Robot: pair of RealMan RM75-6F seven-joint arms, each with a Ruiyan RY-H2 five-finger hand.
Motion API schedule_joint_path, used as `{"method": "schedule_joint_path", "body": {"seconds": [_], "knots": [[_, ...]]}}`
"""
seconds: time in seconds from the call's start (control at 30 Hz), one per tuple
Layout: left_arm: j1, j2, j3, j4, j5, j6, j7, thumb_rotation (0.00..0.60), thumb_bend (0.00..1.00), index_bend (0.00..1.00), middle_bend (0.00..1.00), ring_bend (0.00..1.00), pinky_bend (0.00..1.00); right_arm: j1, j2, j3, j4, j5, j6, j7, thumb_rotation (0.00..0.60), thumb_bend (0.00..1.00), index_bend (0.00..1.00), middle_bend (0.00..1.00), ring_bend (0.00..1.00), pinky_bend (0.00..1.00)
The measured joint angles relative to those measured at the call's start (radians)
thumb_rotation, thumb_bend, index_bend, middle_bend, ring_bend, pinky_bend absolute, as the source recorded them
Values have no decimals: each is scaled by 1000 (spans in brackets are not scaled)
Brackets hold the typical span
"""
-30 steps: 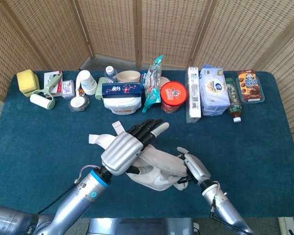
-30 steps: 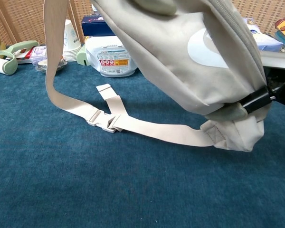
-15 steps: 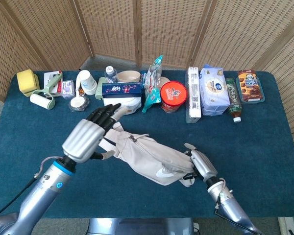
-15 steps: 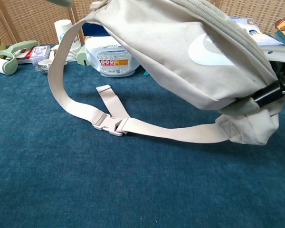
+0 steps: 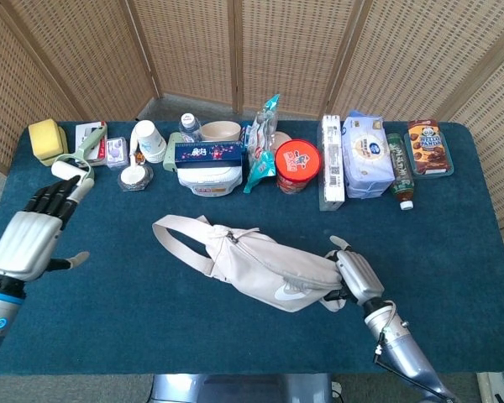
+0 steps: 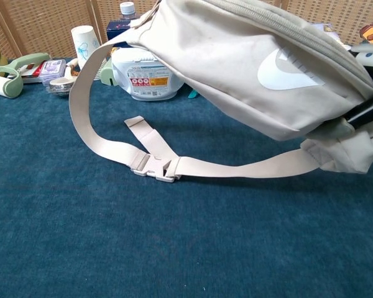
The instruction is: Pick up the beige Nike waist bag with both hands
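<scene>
The beige Nike waist bag [image 5: 269,267] hangs stretched out above the middle of the blue table, white swoosh facing the front. My right hand [image 5: 357,277] grips its right end. In the chest view the bag [image 6: 255,68] fills the upper right. Its right end hangs above the cloth, while the strap and buckle [image 6: 155,166] trail on the table. My left hand [image 5: 29,235] hovers far off at the table's left edge, fingers spread, holding nothing and well apart from the bag.
A row of goods lines the back edge: yellow sponge [image 5: 44,134], lint roller [image 5: 71,172], paper cups [image 5: 149,138], white tub [image 6: 143,77], red tub [image 5: 297,165], tissue pack [image 5: 367,155], bottle [image 5: 399,172], cookie box [image 5: 428,147]. A wicker screen stands behind.
My left hand has let go of the bag and swung far to the left. The bag has unfolded and sunk toward the table, still held at its right end.
</scene>
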Motion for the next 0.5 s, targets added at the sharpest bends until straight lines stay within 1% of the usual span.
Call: {"method": "schedule_joint_path", "body": {"seconds": [0.13, 0.27, 0.37, 0.5], "knots": [[71, -8, 36, 105, 38, 44, -97, 600, 0, 0, 0, 0, 77, -1, -1, 0, 6, -7, 21, -30, 600, 220, 1000, 894, 466, 96], [136, -36, 64, 197, 62, 92, -166, 600, 0, 0, 0, 0, 77, -6, -10, -1, 13, -23, 58, -69, 600, 220, 1000, 894, 466, 96], [193, -65, 89, 254, 80, 140, -189, 600, 0, 0, 0, 0, 77, -10, -14, -2, 13, -35, 74, -85, 600, 220, 1000, 894, 466, 96], [244, -94, 110, 284, 127, 189, -195, 600, 0, 0, 0, 0, 77, -15, -17, -2, 9, -44, 89, -96, 600, 220, 1000, 894, 466, 96]]}}
